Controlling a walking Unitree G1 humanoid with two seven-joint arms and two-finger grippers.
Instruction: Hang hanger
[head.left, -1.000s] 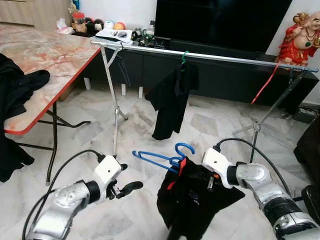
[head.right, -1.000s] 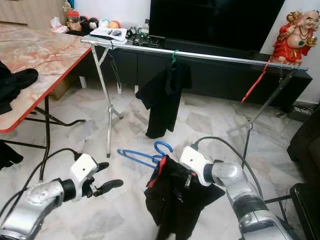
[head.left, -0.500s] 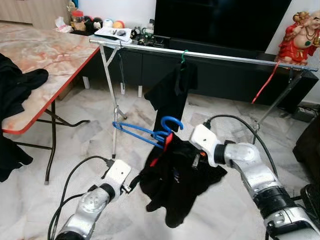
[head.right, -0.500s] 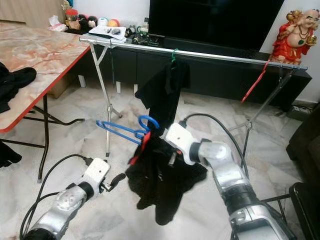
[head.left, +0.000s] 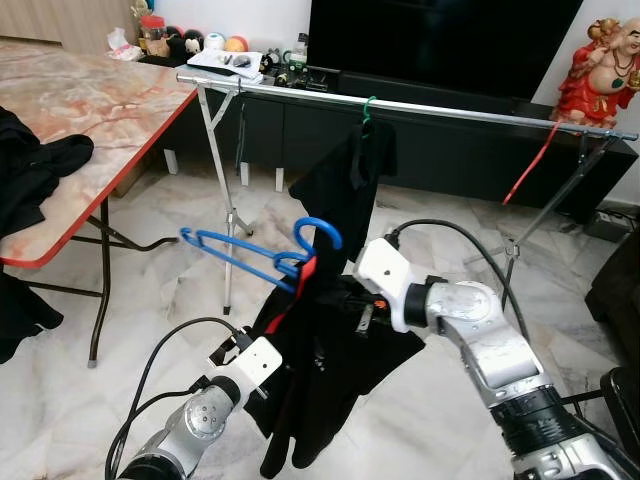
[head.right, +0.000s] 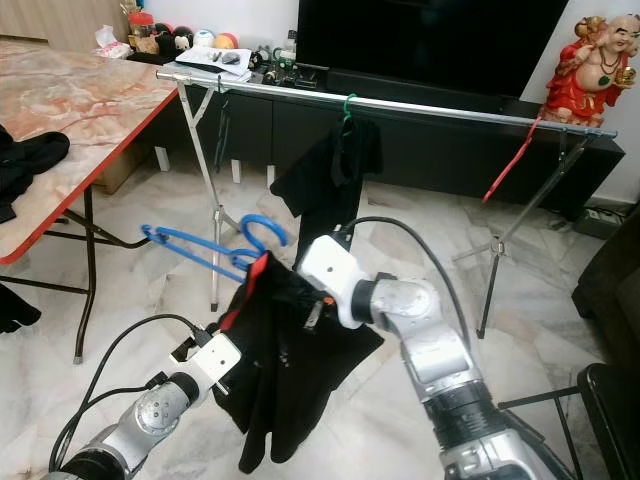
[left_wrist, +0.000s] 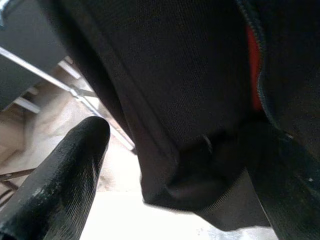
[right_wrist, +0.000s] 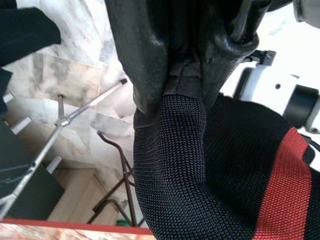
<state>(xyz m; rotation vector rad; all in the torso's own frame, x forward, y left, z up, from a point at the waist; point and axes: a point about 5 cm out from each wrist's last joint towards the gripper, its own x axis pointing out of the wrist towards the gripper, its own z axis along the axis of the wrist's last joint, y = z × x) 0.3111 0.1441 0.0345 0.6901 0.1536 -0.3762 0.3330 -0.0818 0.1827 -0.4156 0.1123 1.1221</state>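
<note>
Blue hanger (head.left: 262, 258) held aloft, tilted, hook uppermost, carrying a black garment with red trim (head.left: 320, 360) that hangs below, short of the metal rail (head.left: 450, 110).

Both arms are built of rounded silver segments joined by black rings, each ending in a boxy white wrist housing; the right arm (head.left: 480, 340) is thick and glossy, the left arm (head.left: 195, 430) slimmer. A black cable loops in a wide arc from each wrist housing back along its arm. The fingers (left_wrist: 60, 180) are long, matt black with a finely ribbed texture, and a small dark screw marks the white wrist housing (right_wrist: 277, 85)
</note>
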